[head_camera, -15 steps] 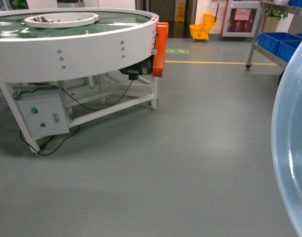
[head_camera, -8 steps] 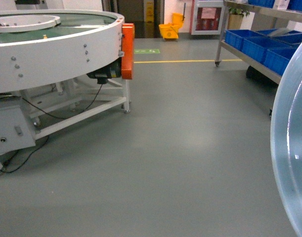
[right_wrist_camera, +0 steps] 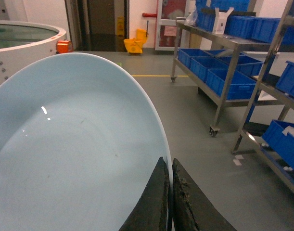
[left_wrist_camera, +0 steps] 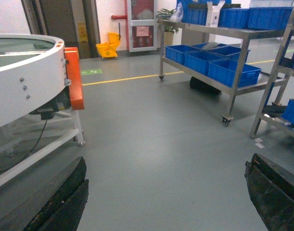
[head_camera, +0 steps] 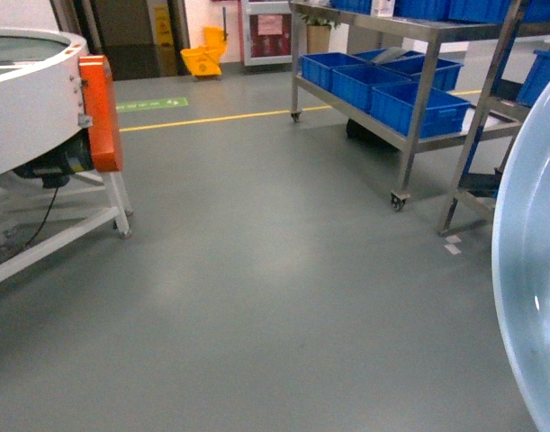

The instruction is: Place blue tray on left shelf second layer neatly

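The blue tray (head_camera: 532, 297) is a pale glossy dish that fills the right edge of the head view. It takes up the left half of the right wrist view (right_wrist_camera: 74, 144). My right gripper (right_wrist_camera: 169, 161) is shut on its rim, one finger inside the dish and one outside. My left gripper (left_wrist_camera: 165, 164) hangs open over bare grey floor with nothing between its fingers. Two steel racks stand ahead to the right: a wheeled one (head_camera: 383, 137) with deep-blue crates (head_camera: 410, 99) and another (head_camera: 480, 135) at the far right. I cannot tell which is the left shelf second layer.
A round white conveyor table with an orange guard (head_camera: 99, 112) stands on the left on white legs (head_camera: 120, 207). A yellow mop bucket (head_camera: 202, 61) sits by the far doorway. A yellow line (head_camera: 220, 117) crosses the grey floor. Tape marks (head_camera: 452, 245) lie by the racks.
The head view has swung to the right. The round table has slid off to the left and the steel racks have come into view. The tray stays at the right edge.
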Motion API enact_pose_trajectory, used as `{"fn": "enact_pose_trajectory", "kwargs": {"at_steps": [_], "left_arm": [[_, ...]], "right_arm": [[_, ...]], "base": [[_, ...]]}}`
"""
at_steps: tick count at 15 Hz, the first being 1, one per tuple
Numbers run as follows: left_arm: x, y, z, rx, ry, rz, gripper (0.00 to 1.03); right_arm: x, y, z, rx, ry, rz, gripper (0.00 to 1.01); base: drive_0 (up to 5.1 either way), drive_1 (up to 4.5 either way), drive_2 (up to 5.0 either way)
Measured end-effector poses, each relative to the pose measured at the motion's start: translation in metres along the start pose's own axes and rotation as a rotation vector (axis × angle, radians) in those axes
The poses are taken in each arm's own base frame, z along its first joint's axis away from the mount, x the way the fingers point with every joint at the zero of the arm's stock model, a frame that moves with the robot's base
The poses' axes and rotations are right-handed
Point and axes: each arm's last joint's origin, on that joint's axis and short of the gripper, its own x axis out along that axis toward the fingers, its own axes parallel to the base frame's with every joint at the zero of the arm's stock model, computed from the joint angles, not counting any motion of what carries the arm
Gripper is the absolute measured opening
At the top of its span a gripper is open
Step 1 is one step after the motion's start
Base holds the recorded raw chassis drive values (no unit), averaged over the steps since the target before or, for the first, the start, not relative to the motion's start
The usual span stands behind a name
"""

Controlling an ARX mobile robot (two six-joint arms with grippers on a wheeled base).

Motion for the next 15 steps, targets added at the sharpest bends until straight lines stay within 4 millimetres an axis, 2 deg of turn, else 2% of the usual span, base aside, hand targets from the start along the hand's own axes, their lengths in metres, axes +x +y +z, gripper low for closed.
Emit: {"fn": "enact_pose_trajectory", "kwargs": {"at_steps": [15], "left_arm": [[0.0000, 0.0000, 0.0005, 0.000, -0.005, 0.000, 0.98]], "right_arm": [[-0.0003, 0.0001, 0.0004, -0.001, -0.005, 0.001, 0.02]], "base": [[-1.5, 2.87, -5.8]]}}
